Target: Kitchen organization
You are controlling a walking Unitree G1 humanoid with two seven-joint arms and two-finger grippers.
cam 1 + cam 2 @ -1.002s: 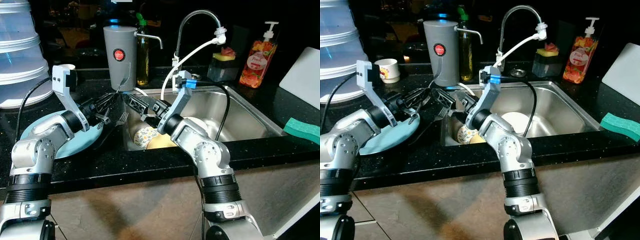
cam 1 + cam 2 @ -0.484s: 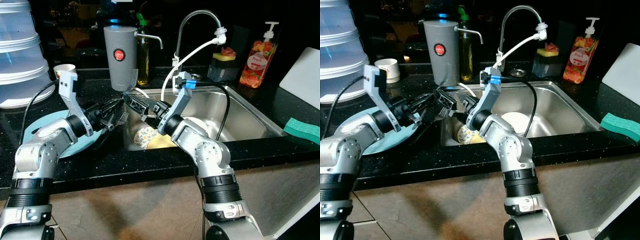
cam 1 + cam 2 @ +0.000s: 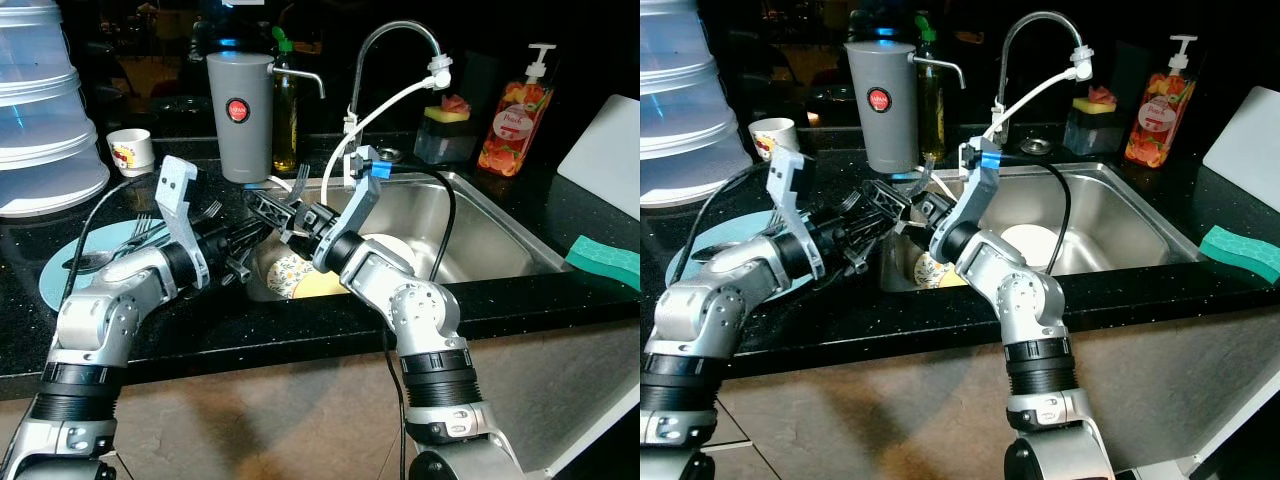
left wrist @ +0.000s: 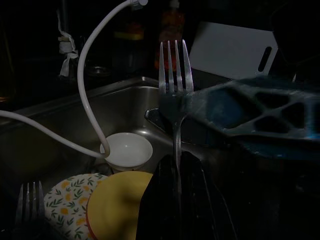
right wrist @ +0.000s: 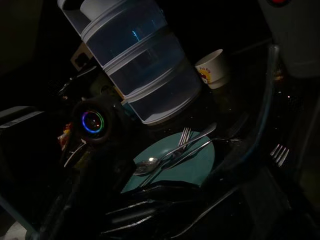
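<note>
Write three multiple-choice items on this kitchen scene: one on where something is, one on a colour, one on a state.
1. Where does the green sponge lie?
A. in the sink
B. on the counter right of the sink
C. on the blue plate

2. What colour is the plate holding cutlery?
A. light blue
B. red
C. black

3. What is the left gripper doing?
A. hanging open
B. holding a cup
C. shut on a fork

Answers: 1 B, the sponge sits on the dark counter right of the sink. 2 A, it shows pale blue beside the left arm. 3 C, the left wrist view shows the fork standing up from between the closed fingers.
</note>
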